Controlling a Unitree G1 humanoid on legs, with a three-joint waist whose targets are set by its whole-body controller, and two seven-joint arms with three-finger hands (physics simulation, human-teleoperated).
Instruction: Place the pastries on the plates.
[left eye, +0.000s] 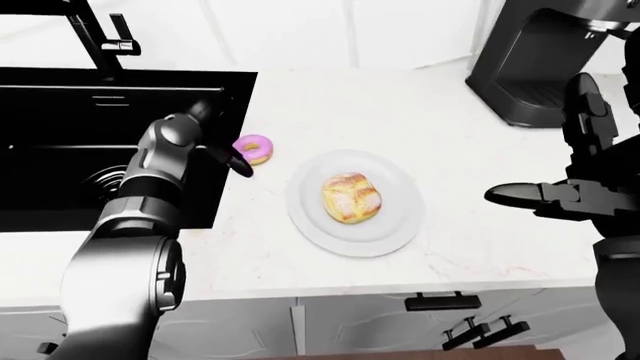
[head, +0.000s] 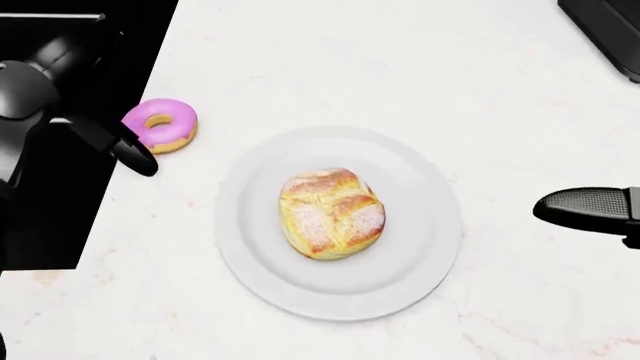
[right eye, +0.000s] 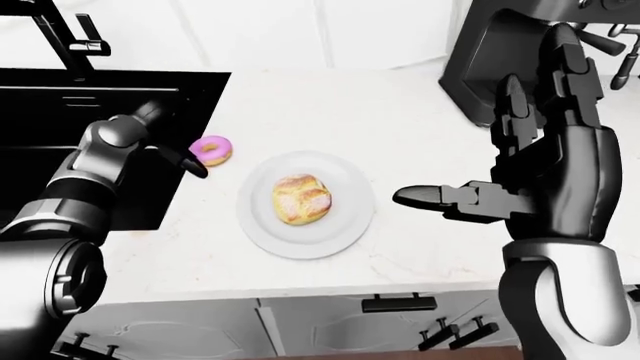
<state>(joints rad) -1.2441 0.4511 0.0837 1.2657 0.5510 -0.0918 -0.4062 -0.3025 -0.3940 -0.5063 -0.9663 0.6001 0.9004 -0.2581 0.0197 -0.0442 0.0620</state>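
Note:
A pink-iced donut lies on the white counter close to the sink's edge. To its right a white plate carries a golden sugar-dusted bun. My left hand reaches over the sink edge, one dark finger touching or almost touching the donut's lower left side; nothing is held in it. My right hand hovers right of the plate, fingers upright and spread, thumb pointing toward the plate, empty.
A black sink with a dark faucet fills the left of the eye views. A black coffee machine stands at the top right. The counter's near edge runs above cabinet handles.

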